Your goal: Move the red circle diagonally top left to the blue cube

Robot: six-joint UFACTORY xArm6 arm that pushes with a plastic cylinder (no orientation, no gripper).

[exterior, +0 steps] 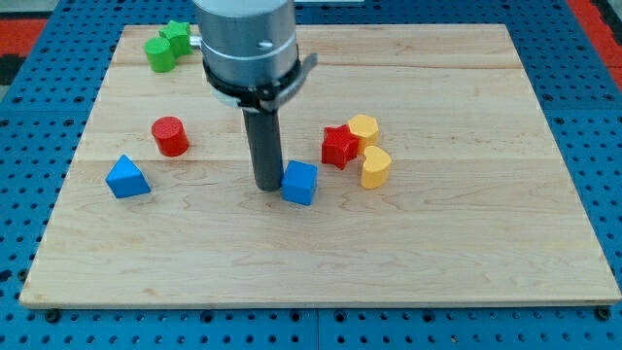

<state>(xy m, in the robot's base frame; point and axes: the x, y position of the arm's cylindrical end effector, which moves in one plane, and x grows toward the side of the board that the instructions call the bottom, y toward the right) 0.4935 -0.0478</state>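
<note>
The red circle [170, 135] is a short red cylinder standing on the wooden board at the view's left. The blue cube [299, 182] sits near the board's middle, lower and to the right of the red circle. My tip [266, 185] rests on the board right against the blue cube's left side, far to the right of and below the red circle. The dark rod rises from there to the grey arm body at the view's top.
A blue triangular block [127, 178] lies below left of the red circle. A red star-shaped block [339, 146] and two yellow blocks [363, 128] [375, 166] cluster right of the cube. Two green blocks [167, 45] sit at the top left. The board's [466, 233] edges are surrounded by blue pegboard.
</note>
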